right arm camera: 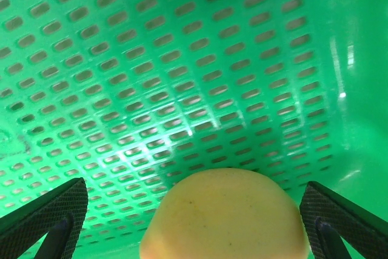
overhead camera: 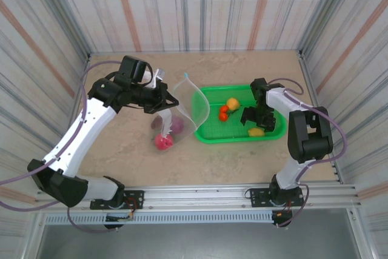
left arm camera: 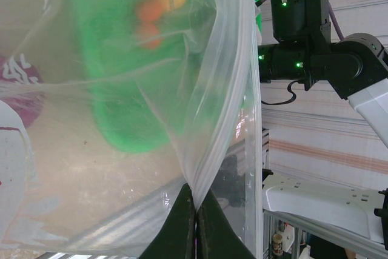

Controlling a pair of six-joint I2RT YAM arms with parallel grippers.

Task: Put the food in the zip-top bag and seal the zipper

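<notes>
step: pick yellow food (right arm camera: 224,213) from green basket (overhead camera: 209,136) | right gripper (overhead camera: 252,117): jaws spread astride it, should descend centred before closing | left gripper (left arm camera: 195,207): pinching zip-top bag (overhead camera: 193,106) mouth open beside basket, red food (overhead camera: 162,141) and purple food (overhead camera: 177,125) inside

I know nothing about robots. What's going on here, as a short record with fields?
left hand: shut on the zip-top bag, holding it raised off the table
in the bag: red food, purple food
right hand: open, one finger on either side of the yellow food
green basket: holds the yellow food, an orange-yellow food and a red-orange food
</notes>
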